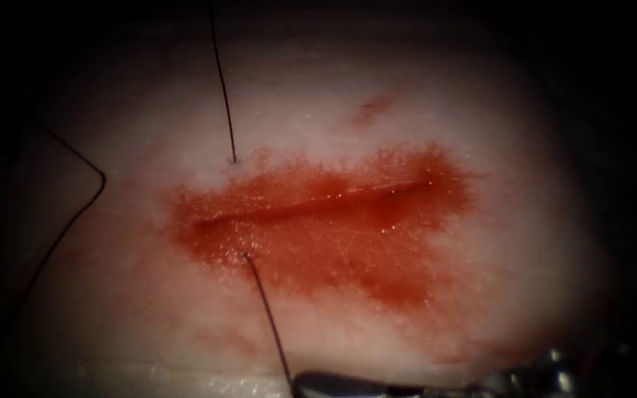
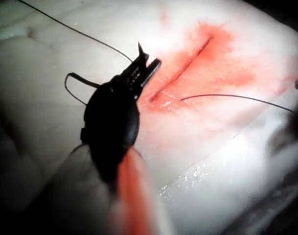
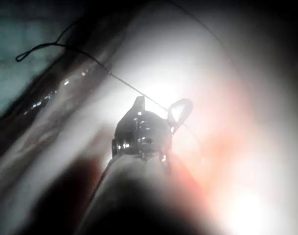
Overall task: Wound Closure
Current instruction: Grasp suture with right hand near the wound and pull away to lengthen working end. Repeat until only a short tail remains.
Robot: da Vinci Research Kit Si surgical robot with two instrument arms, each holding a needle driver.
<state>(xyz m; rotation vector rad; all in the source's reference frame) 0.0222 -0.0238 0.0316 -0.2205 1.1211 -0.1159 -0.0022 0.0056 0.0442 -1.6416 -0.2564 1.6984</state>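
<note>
The tissue (image 1: pixel 481 295) carries a long cut (image 1: pixel 311 200) ringed by red fluid (image 1: pixel 348 250). Dark thread (image 1: pixel 224 96) enters the tissue above the cut's left end. It comes out below the cut and runs straight to my right tool (image 1: pixel 300 382) at the lower edge. In the right wrist view that tool (image 3: pixel 161 105) has its jaws apart, with the thread (image 3: pixel 124 83) crossing between them. My left tool (image 2: pixel 149 55) hovers by the left end of the cut (image 2: pixel 183 66), jaws holding the curved needle. The thread (image 2: pixel 80 33) passes close beside it.
A slack loop of thread (image 1: pixel 96 193) lies on the tissue left of the cut, also seen beside the left tool as a thread loop (image 2: pixel 70 81). A small red smear (image 1: pixel 369 109) marks the tissue above the cut.
</note>
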